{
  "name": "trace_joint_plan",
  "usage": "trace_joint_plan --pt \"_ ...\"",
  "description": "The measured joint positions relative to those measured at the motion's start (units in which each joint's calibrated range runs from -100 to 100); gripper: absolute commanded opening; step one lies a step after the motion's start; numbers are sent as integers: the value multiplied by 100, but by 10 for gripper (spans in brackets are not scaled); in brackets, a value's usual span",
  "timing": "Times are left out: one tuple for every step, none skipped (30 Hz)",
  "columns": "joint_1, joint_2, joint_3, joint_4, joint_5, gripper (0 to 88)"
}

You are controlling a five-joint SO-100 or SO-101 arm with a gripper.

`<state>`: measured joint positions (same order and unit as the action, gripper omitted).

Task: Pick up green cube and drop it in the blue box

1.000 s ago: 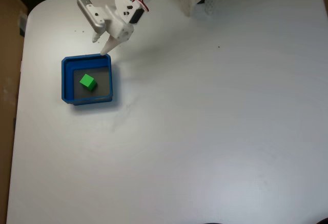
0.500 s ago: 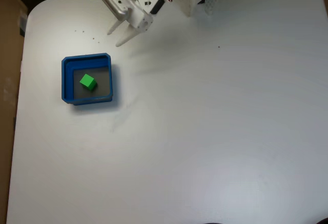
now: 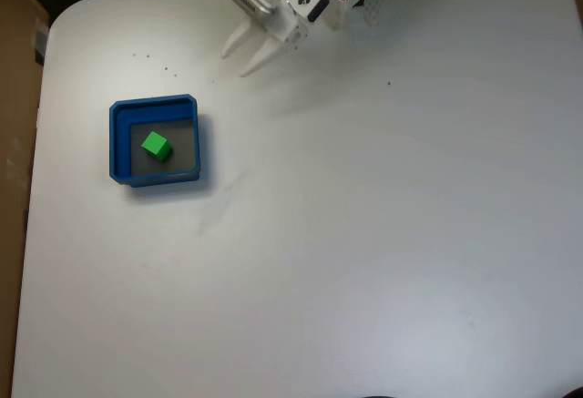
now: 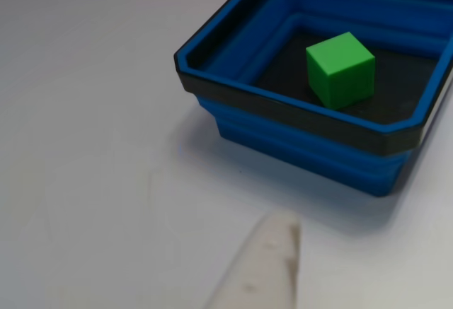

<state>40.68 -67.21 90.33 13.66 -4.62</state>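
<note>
Since the earlier frames the arm has pulled back from the blue box point(image 3: 121, 111): a second ago its fingertips hung just over the box's far right corner, and now the gripper point(image 3: 236, 61) sits well apart from the box, up and to the right of it in the fixed view, close to the arm's base at the table's point(image 3: 364, 234) top edge. Its two fingers are spread in a clear V with nothing between them.

Inside the blue box, the green cube point(image 3: 157, 147) rests on the grey floor, a little left of centre and clear of all four walls. The other view shows the same from nearby: the green cube point(image 4: 340, 69) sits flat on the dark floor of the blue box point(image 4: 283, 114), and one pale fingertip point(image 4: 265, 266) pokes in from the bottom edge, on the near side of the box and short of its wall.

Judging by this, the pick and the drop are both done. What seems left is only for the arm to finish folding back to rest; the cube needs no further handling.
</note>
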Motion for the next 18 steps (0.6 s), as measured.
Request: trace_joint_plan --pt "-7 -225 125 0 0 227" --pt "-7 -433 251 0 0 227" --pt "-7 -616 358 0 0 227" --pt "-7 -791 474 0 0 227" --pt "-36 -957 573 0 0 227" --pt "-64 -1115 671 0 0 227" --pt "-100 -1265 752 0 0 227" --pt "-128 -1398 833 0 0 227" --pt "-149 -1506 904 0 5 227" --pt "-164 -1615 922 0 0 227" --pt "-171 -1715 931 0 0 227" --pt "-171 -1781 931 0 -5 227" --pt "-171 -1848 931 0 -10 227" --pt "-171 -1914 931 0 -10 227" --pt "-171 -1981 931 0 -10 227" --pt "-178 -2072 931 0 -10 227" --pt "-185 -2181 931 0 -10 227" --pt "-185 -2322 931 0 -10 227"
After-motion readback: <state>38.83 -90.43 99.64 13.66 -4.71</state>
